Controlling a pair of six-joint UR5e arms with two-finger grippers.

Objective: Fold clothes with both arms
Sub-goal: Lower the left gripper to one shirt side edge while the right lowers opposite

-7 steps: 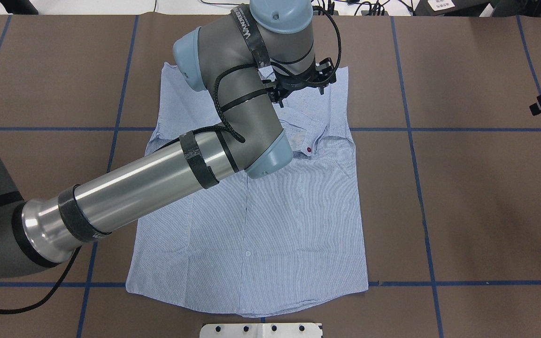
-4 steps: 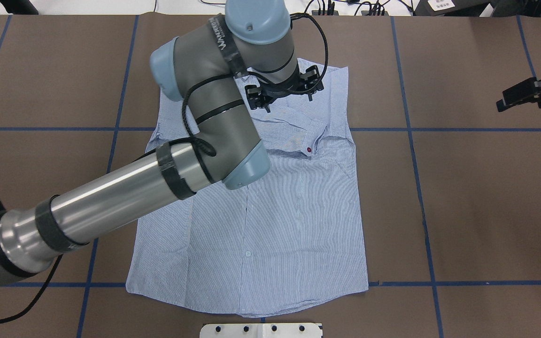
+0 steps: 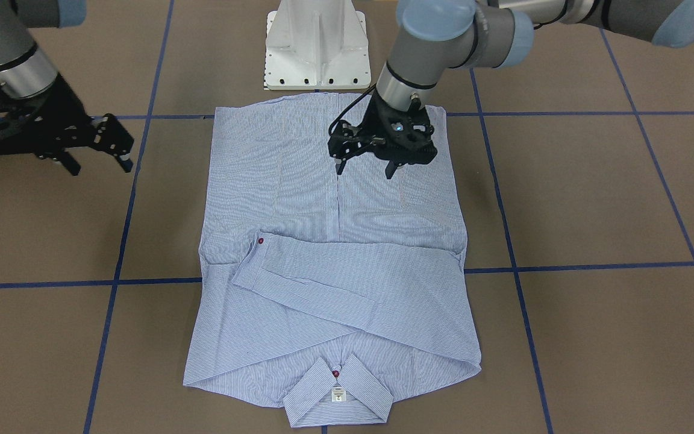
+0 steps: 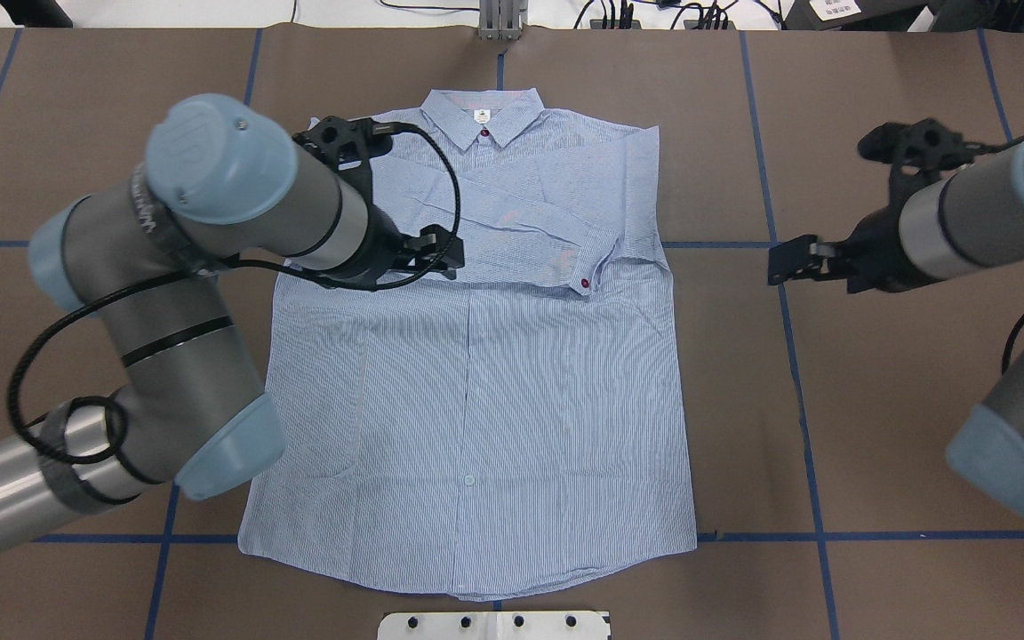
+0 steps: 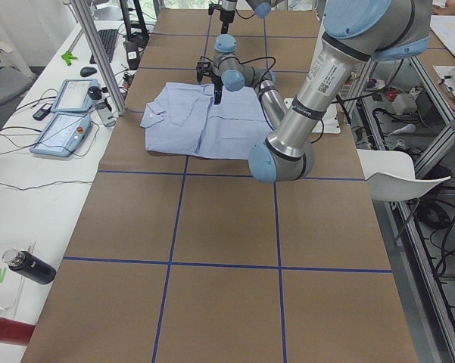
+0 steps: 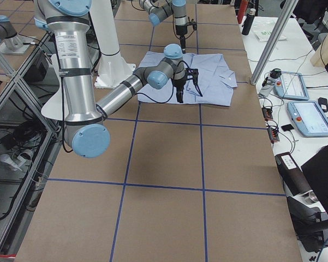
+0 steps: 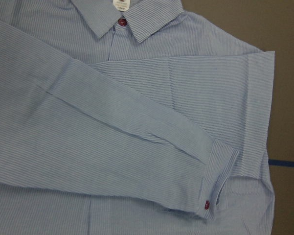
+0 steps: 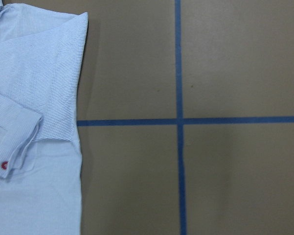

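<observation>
The clothes are one striped light blue shirt (image 4: pixel 521 400), lying flat and face up on the brown table. Its collar (image 4: pixel 481 116) is at the far side from the robot. Both sleeves are folded across the chest, and the upper cuff with a dark red button (image 4: pixel 585 283) lies toward the right edge. My left gripper (image 3: pixel 364 172) hangs open above the shirt, holding nothing. The left wrist view looks down on the collar and the cuff (image 7: pixel 208 200). My right gripper (image 3: pixel 102 170) is open and empty, off the shirt's right side over bare table. The right wrist view shows the shirt's edge (image 8: pixel 39 98).
The white pedestal base (image 3: pixel 315 48) stands just behind the shirt's hem. Blue tape lines (image 4: pixel 779 244) grid the brown table cover. Teach pendants (image 5: pixel 64 125), cables and a metal post (image 5: pixel 98 68) line the operators' side. A dark bottle (image 5: pixel 30 266) lies at the table end.
The left arm has drawn back from over the collar toward the left, uncovering the collar and folded sleeves. The right arm has come in from the right edge toward the shirt. The shirt stayed put.
</observation>
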